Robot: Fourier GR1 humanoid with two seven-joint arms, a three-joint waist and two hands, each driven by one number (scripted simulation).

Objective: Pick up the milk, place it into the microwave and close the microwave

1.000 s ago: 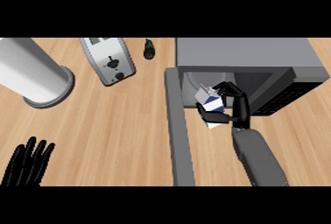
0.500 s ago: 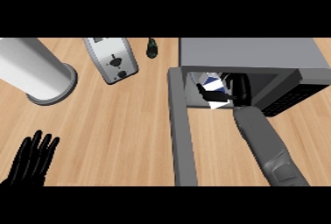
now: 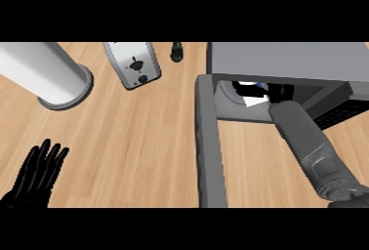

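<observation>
In the head view, your right hand [image 3: 279,91] is inside the microwave [image 3: 288,58] at two o'clock, apparently clamped on the milk [image 3: 252,95], though partly hidden. Release and closing the door [image 3: 209,146] remain; your left hand [image 3: 37,173] rests with fingers apart at eight o'clock.

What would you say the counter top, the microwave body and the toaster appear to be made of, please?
Counter top: light wood or wood-look laminate, matte, with a plank grain. Microwave: probably painted metal, plain flat grey with no shine. Toaster: seemingly brushed metal, a pale silvery face with dark controls.
</observation>
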